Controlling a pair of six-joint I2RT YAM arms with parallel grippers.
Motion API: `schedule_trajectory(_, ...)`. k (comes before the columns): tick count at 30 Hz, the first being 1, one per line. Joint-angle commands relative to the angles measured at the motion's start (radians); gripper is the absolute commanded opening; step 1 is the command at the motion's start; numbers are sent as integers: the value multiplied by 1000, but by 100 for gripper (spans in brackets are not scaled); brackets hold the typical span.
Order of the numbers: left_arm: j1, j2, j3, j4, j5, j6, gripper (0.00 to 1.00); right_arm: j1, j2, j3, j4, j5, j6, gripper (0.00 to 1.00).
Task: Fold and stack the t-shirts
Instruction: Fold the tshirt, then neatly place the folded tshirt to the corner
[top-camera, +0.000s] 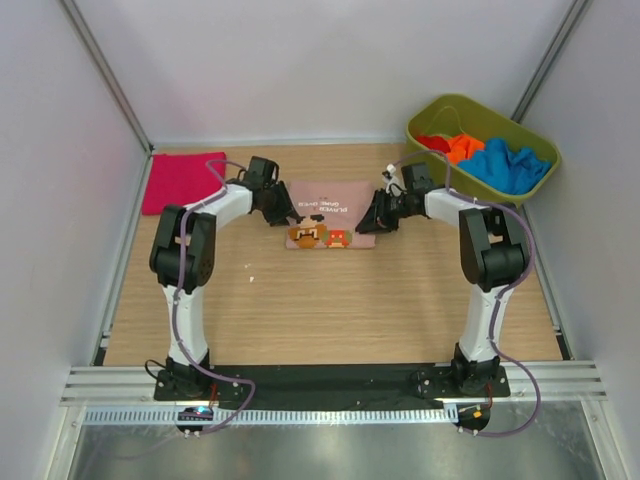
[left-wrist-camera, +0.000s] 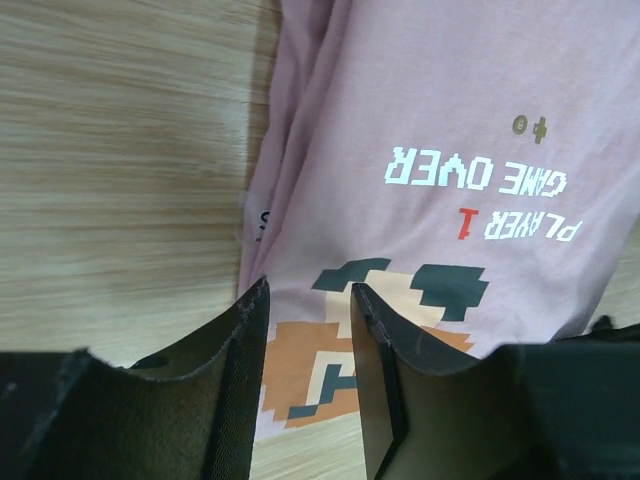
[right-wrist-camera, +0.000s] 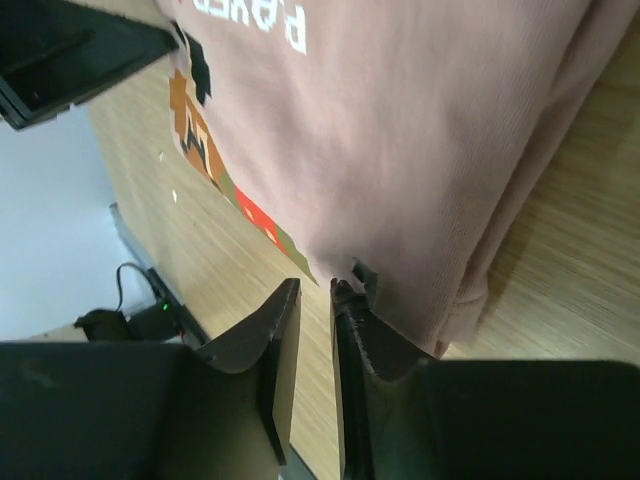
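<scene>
Dusty-pink t-shirt (top-camera: 330, 205) lies folded mid-table, print up, with one arm at each side edge. Left gripper (left-wrist-camera: 308, 285) has its fingers apart over the shirt's printed end. Right gripper (right-wrist-camera: 315, 283) shows only a slim gap at the shirt's corner, no cloth visibly pinched. Magenta t-shirt (top-camera: 182, 180) lies folded far-left.

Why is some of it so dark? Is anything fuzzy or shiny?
Left wrist view: the left hand is nearly black, little detail, while the pink t-shirt and its white letters look sharp and bright. Right wrist view: a dark shadow sits on the table under the shirt's folded edge. Top external view: light is even, shadows faint, nothing fuzzy.
</scene>
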Motion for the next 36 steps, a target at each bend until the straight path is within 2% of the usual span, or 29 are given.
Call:
schedule_trajectory(1, 7, -69, 52, -83, -73, 30, 40, -8, -75, 62, 28, 138, 4, 27)
schedule_trajectory(10, 18, -11, 113, -129, -32, 36, 42, -23, 80, 264, 143, 378, 25, 28)
schedule_trajectory(17, 21, -52, 81, -165, -138, 43, 43, -37, 231, 447, 102, 442, -13, 27)
schedule_trajectory(21, 40, -61, 84, -128, -29, 51, 46, -37, 252, 488, 57, 497, -32, 21)
schedule_trajectory(25, 53, -35, 159, -134, 66, 111, 49, -37, 214, 491, 28, 530, -50, 22)
schedule_trajectory(28, 70, -8, 185, -152, 75, 148, 54, -36, 158, 478, 19, 530, -62, 25)
schedule_trajectory(32, 99, 40, 239, -174, 134, 212, 55, -31, 28, 384, 27, 499, -48, 31)
schedule_trajectory(36, 101, 89, 262, -195, 115, 255, 58, -26, -133, 252, 54, 474, -19, 34)
